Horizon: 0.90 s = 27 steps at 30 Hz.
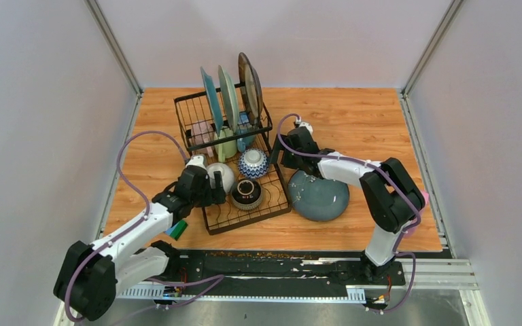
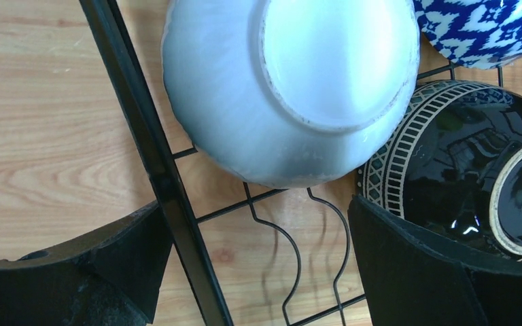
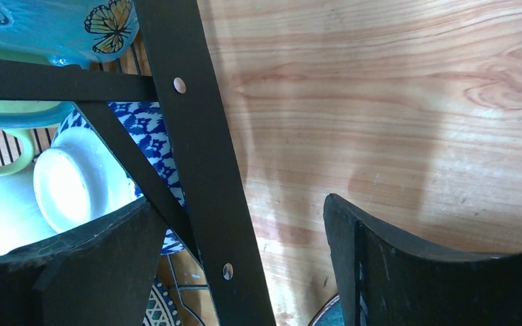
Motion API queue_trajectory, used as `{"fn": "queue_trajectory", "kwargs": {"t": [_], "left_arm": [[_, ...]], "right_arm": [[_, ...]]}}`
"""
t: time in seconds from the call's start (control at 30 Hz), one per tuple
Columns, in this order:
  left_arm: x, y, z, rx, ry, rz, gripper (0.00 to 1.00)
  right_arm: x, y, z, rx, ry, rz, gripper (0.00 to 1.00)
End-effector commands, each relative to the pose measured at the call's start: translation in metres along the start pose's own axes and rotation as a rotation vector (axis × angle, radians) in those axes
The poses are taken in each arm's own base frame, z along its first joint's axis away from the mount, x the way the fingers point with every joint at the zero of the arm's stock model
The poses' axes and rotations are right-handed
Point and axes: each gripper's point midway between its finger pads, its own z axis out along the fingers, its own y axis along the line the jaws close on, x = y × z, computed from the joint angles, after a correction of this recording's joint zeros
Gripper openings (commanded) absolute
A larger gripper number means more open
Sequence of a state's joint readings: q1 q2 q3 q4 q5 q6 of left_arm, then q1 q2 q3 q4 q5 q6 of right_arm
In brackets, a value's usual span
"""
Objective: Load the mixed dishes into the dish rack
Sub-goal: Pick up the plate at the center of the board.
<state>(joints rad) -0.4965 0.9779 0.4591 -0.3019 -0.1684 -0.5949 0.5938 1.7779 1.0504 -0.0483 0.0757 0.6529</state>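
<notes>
Dish rack (image 1: 211,221): black wire, in the middle of the wooden table (image 1: 353,115), with the tall basket at the back and the low tray at the front.
Basket: at least four plates (image 1: 228,98) stand on edge in a row, and mugs (image 1: 225,144) sit below them.
Tray: a white bowl (image 1: 222,174), a blue patterned bowl (image 1: 253,163) and a dark bowl (image 1: 247,193) all lie bottom up, close together.
Loose dish: a grey-blue dish (image 1: 318,195) lies face up on the table just beside the rack's right edge, partly under the right forearm.
Left gripper (image 1: 215,185): jaws wide apart and holding nothing. It is at the tray's left edge, with the white bowl just ahead.
In the left gripper's way: the rack's edge bar runs between the fingers. One finger is over bare table and the other is over the dark bowl.
Right gripper (image 1: 281,157): jaws spread and empty, at the rack's right side.
In the right gripper's way: a slanted frame bar crosses between its fingers.
Sponge (image 1: 177,229): on the table, beside the left arm.
</notes>
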Motion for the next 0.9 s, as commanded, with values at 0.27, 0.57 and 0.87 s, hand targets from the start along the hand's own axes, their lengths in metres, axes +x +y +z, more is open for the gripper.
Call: {"fn": "queue_trajectory", "kwargs": {"t": [0.27,0.57,0.87], "left_arm": [[-0.074,-0.067,0.010,0.214,-0.146,0.050,1.00],[-0.063,-0.058,-0.001,0.190,-0.112,0.053,1.00],[-0.036,-0.045,-0.024,0.216,-0.087,0.026,1.00]], "right_arm": [[-0.058,-0.060,-0.026,0.069,-0.100,0.087,0.82],[-0.073,-0.045,-0.090,-0.045,-0.143,0.051,0.86],[-0.046,-0.125,-0.135,0.151,-0.220,0.342,0.86]]}}
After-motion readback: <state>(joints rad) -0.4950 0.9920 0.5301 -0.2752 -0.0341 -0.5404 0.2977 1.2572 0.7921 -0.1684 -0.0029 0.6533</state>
